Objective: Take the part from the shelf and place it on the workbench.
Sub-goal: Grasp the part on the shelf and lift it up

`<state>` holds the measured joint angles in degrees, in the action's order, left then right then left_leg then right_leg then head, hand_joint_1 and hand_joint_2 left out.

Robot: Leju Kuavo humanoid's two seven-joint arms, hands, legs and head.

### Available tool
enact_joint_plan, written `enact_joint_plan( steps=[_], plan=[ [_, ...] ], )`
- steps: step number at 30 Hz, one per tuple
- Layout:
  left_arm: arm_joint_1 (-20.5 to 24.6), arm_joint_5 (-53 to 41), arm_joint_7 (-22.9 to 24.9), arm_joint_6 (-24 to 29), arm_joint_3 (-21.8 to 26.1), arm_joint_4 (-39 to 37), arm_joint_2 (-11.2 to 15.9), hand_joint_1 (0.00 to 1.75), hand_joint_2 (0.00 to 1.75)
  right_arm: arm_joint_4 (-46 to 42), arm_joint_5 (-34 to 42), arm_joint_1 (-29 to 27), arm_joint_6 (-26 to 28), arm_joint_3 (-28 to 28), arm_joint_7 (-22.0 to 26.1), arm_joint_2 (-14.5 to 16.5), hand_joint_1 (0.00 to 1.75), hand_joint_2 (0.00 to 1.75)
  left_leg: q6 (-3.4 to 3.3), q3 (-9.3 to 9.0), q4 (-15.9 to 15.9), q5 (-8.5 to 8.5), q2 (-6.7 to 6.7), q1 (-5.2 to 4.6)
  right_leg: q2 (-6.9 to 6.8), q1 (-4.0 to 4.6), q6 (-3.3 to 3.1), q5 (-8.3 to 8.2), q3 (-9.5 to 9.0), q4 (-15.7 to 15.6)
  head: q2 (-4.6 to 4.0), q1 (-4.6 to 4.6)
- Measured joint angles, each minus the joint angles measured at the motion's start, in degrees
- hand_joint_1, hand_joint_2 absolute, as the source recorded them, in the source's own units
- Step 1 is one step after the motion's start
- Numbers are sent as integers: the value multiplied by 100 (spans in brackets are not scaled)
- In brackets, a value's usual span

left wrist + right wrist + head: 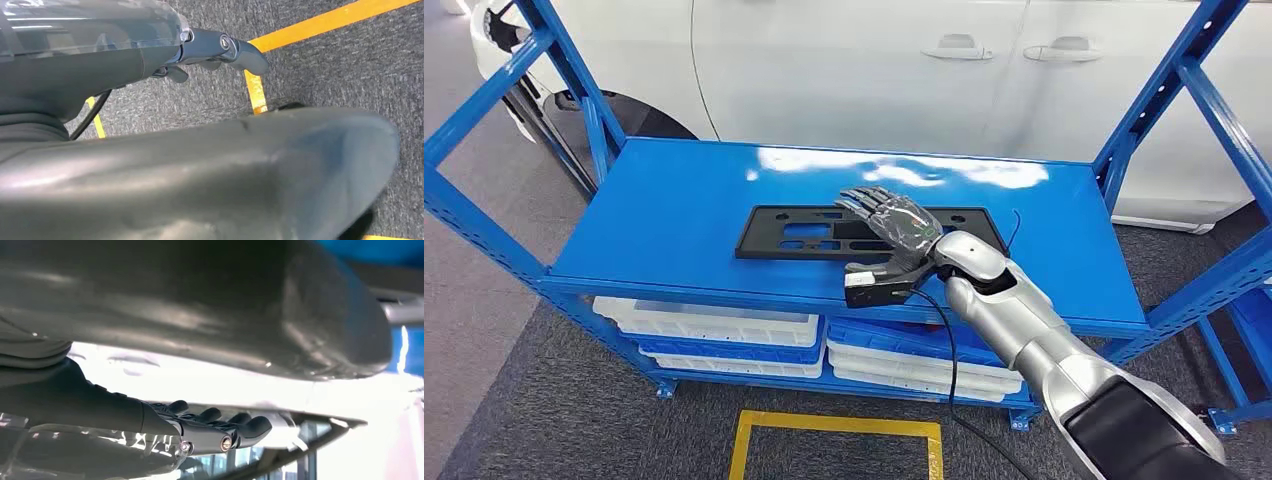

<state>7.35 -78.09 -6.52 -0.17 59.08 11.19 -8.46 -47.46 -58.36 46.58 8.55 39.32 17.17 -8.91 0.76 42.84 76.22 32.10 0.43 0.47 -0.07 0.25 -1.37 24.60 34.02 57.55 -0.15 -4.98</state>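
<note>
Head view: the right hand (892,222) is hovering over the black part (804,232), fingers spread and holding nothing; whether it is touching the part cannot be told. The part is lying flat on the top of the blue shelf (674,190), near the front edge, with white trays (714,325) stacked below. A white car (874,60) is standing behind. In my judgement, the hand should be settling over the part's near long edge and closing evenly, since the flat plate offers little to grip.

Left wrist view: the left hand (215,50) is hanging over grey carpet and yellow floor tape (256,92), holding nothing, fingers loosely extended.

Right wrist view: the right hand's fingers (240,426) are lying apart, empty.

No legible writing or brand is showing anywhere.
</note>
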Motion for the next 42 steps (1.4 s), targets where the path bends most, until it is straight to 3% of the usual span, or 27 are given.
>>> enact_joint_plan(
  steps=[2,4,6,9,11,14,15,16,17,20,22,26,27,29,31,32,34,35,37,39,41,42],
  plan=[
    [2,-1,-1,0,0,0,0,0,0,79,-30,5,45,10,-3,-2,0,0,-6,-156,-299,-188,0,1,2,1,4,3,0,12,0,0],
    [10,-3,-1,-1,0,0,0,0,0,225,-93,23,137,31,-10,-4,0,0,-35,-547,-1060,-538,-4,1,7,3,27,20,5,47,0,0],
    [21,-4,-1,-2,0,0,0,0,0,365,-153,57,211,48,-21,-6,0,0,-87,-813,-1615,-691,-14,-15,10,16,71,34,34,92,0,0],
    [20,-2,-1,-2,0,0,-2,0,0,584,-225,86,255,67,-50,-8,0,0,-178,-838,-1729,-712,-36,-25,4,16,156,30,66,100,0,0],
    [29,5,-1,-2,0,0,-7,0,0,717,-258,100,265,71,-70,-1,0,0,-242,-845,-1778,-753,-40,-5,4,3,219,154,137,255,0,0],
    [36,12,-3,-2,0,0,-13,0,0,923,-289,117,279,82,-108,48,0,0,-279,-836,-1799,-776,-37,1,7,-43,297,659,584,1237,0,0],
    [31,14,-3,-2,0,0,-13,0,0,1001,-307,111,281,91,-123,66,0,0,-279,-832,-1798,-776,-38,0,7,-60,317,760,733,1555,0,0],
    [24,16,-4,-2,0,0,-13,0,0,1073,-325,105,287,100,-135,78,0,0,-278,-830,-1795,-776,-42,0,6,-77,331,756,801,1692,0,0],
    [20,17,-5,-1,1,0,-13,0,0,1140,-340,108,295,109,-146,84,0,44,-276,-831,-1792,-775,-46,0,5,-92,338,643,757,1599,0,0],
    [23,23,-15,1,2,0,-15,0,0,1301,-358,176,335,121,-172,88,0,175,-235,-833,-1774,-764,-55,-8,-10,-104,313,118,216,472,0,0],
    [26,26,-21,2,2,0,-16,0,0,1416,-371,225,356,122,-180,96,0,175,-172,-819,-1773,-767,-55,-19,-13,-71,262,40,47,97,0,0],
    [32,28,-23,2,2,0,-16,0,0,1601,-430,276,364,121,-224,93,0,175,-49,-772,-1667,-680,-54,-9,-17,-79,117,9,23,28,0,0],
    [34,30,-22,2,2,0,-16,0,0,1639,-458,300,367,121,-246,84,0,175,-30,-686,-1465,-554,-55,-7,-24,-89,80,-3,12,6,0,0],
    [31,36,-22,4,2,0,-15,0,0,1726,-528,339,378,124,-324,55,0,175,-12,-363,-742,-191,-54,0,-34,-72,43,-3,8,1,0,0],
    [22,51,-23,12,2,0,-15,0,0,1848,-615,349,388,126,-475,43,0,175,-7,-84,-157,-12,-54,4,-35,-51,34,1,8,9,0,0],
    [19,60,-25,16,2,0,-15,0,0,1909,-648,358,392,126,-553,43,0,175,-11,-83,-162,-81,-54,4,-32,-44,34,5,8,18,0,0],
    [19,71,-33,27,3,0,-15,0,0,2005,-698,414,409,121,-675,43,0,175,-36,-395,-811,-458,-54,4,-21,-41,47,23,7,52,0,0],
    [25,75,-37,33,4,0,-15,0,0,2047,-722,456,422,115,-730,43,7,175,-53,-591,-1204,-600,-57,-2,-14,-34,65,37,14,75,0,0],
    [28,82,-50,44,9,0,-15,0,0,2137,-770,532,444,97,-843,40,89,175,-96,-804,-1656,-719,-65,-17,-3,-20,114,51,38,112,0,0],
    [18,97,-67,54,16,0,-13,0,0,2223,-810,576,456,68,-952,38,168,175,-148,-811,-1704,-721,-70,-35,2,-21,173,37,52,109,0,0],
    [18,110,-85,60,19,0,-12,0,0,2292,-848,602,461,29,-1036,53,172,175,-213,-820,-1746,-757,-65,-25,3,-38,235,93,81,167,0,0],
    [24,114,-95,61,20,0,-13,0,0,2329,-860,617,463,6,-1065,74,171,175,-243,-822,-1768,-776,-59,-15,5,-46,264,206,156,331,0,0]
  ],
)
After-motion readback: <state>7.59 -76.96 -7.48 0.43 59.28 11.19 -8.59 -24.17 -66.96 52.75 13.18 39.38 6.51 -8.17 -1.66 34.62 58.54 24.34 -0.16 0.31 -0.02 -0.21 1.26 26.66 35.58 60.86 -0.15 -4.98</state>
